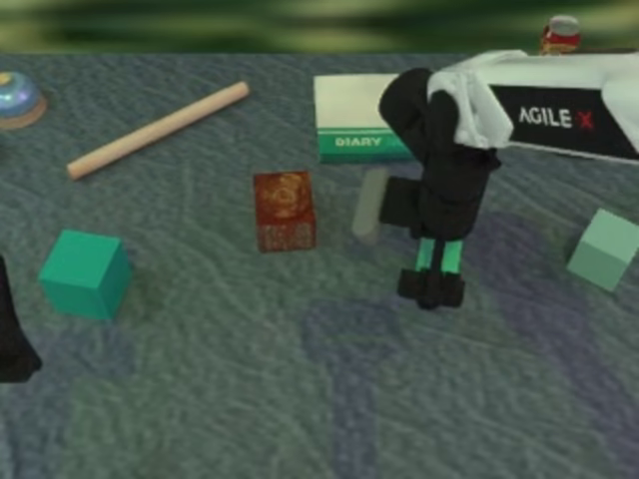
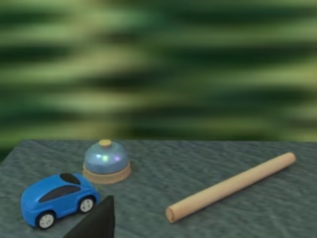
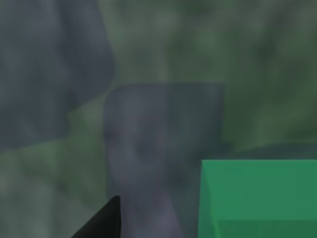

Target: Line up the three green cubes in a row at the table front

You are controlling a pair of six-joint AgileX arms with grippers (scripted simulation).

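None of the three cubes is lined up yet: the right hand [image 1: 431, 289], open at the bright green cube [image 3: 257, 198], hangs mid-bench, while the teal cube [image 1: 85, 273] and the mint cube [image 1: 604, 249] lie far apart at left and right.

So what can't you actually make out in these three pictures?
- Right pincer, top view: the arm hides part of it at the bright green cube.
- That cube, right wrist view: cut off by the edge.
- Left pincer, top view: mostly out of frame.

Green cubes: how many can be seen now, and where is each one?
3. Teal-green cube at the table's left, pale mint cube at its right, bright green cube mostly hidden at the right gripper, mid-table.
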